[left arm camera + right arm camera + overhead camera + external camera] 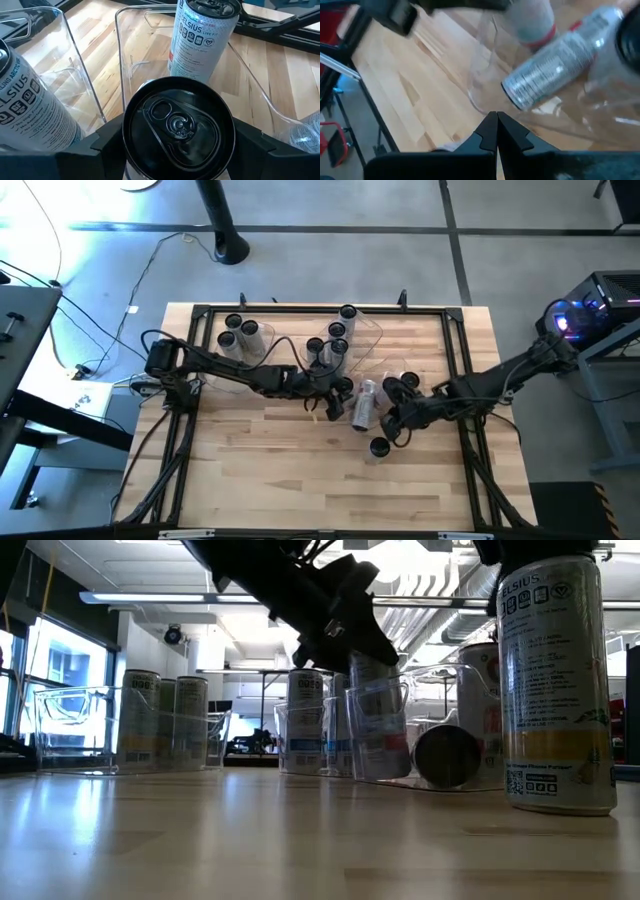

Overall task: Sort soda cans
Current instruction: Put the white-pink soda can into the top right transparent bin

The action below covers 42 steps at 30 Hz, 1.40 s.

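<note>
The wooden table is the biggest thing here, and the bins and cans sit on it. A black frame runs along its far edge.

Three clear plastic bins stand on the table. The left bin is by the far left corner of the table and holds three upright soda cans. The middle bin is near the middle of the table's far edge, with several more cans standing in it. The third bin is just right of the table's middle. One can lies on its side there, and it shows in the right wrist view too.

The left arm reaches from the table's left side to its middle. The left gripper is closed around a Celsius can, one finger on each side, holding it tilted just by the middle bin. Another Celsius can stands inside that bin right behind it.

The right arm comes in from the table's right side. The right gripper is shut tight with nothing in it, close to the lying can.

One can stands alone on the bare table, nearer the front than the third bin. In the low view it looks big and close.
</note>
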Motion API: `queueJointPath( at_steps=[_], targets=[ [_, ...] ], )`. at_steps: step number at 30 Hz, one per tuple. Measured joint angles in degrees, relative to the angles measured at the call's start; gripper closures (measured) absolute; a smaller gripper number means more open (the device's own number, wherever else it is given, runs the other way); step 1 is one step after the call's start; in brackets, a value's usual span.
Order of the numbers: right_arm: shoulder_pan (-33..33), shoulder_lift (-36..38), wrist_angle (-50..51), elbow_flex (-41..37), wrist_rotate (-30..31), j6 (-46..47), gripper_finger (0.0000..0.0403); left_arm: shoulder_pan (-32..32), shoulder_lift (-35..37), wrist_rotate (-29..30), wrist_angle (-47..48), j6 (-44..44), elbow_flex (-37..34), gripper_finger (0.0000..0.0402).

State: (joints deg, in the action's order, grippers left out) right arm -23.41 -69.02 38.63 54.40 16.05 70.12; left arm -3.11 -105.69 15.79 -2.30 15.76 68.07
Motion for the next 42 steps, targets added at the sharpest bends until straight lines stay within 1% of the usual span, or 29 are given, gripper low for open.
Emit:
queueJointPath(
  at_steps=[5,8,18,19,23,26,28,30,35,37,39,42],
  targets=[
    [2.63,0.00,0.96,3.25,-0.18,-4.76,0.0403,0.00,-0.11,-0.30,-1.37,-0.71,-0.04,0.0162],
    [4.27,-0.01,1.29,4.48,-1.64,-7.14,0.0403,-0.02,-0.11,-0.41,-1.61,-1.30,-0.07,0.0162],
    [5.82,-0.06,0.98,4.78,-1.94,-10.08,0.0403,-0.02,-0.32,-0.37,-3.89,-1.43,-0.21,0.0162],
    [5.82,-0.06,0.98,4.78,-1.92,-10.17,0.0403,-0.02,-0.34,-0.38,-4.19,-1.42,-0.22,0.0156],
    [5.80,-0.06,0.95,4.78,-1.94,-10.19,0.0403,-0.02,-0.44,-0.55,-4.81,-1.39,-0.24,0.0104],
    [5.80,-0.06,0.90,4.78,-1.92,-10.22,0.0403,-0.04,-0.44,-0.52,-4.73,-2.49,-0.31,0.0092],
    [5.80,-0.06,0.60,4.78,-1.92,-10.46,0.0403,-0.07,-0.44,-0.48,-5.02,-2.91,-0.31,0.0097],
    [5.80,-0.06,-0.17,4.78,-1.92,-11.09,0.0403,-0.07,-0.35,-0.39,-5.05,-2.41,-0.31,0.0113],
    [5.78,-0.06,-0.74,4.80,-1.91,-11.47,0.0403,-0.04,0.00,-0.45,-4.56,-4.31,1.20,0.0183],
    [5.78,-0.06,-0.78,4.80,-1.98,-11.68,0.0403,0.05,0.05,-0.92,-4.99,-4.41,1.89,0.0198],
    [5.78,-0.06,-0.81,4.80,-2.67,-11.69,0.0403,0.24,0.20,-2.11,-5.22,-4.50,2.08,0.0200],
    [5.78,-0.06,-1.27,4.80,-2.81,-11.68,0.0403,0.33,0.22,-2.40,-4.83,-5.86,2.08,0.0175]
  ],
)
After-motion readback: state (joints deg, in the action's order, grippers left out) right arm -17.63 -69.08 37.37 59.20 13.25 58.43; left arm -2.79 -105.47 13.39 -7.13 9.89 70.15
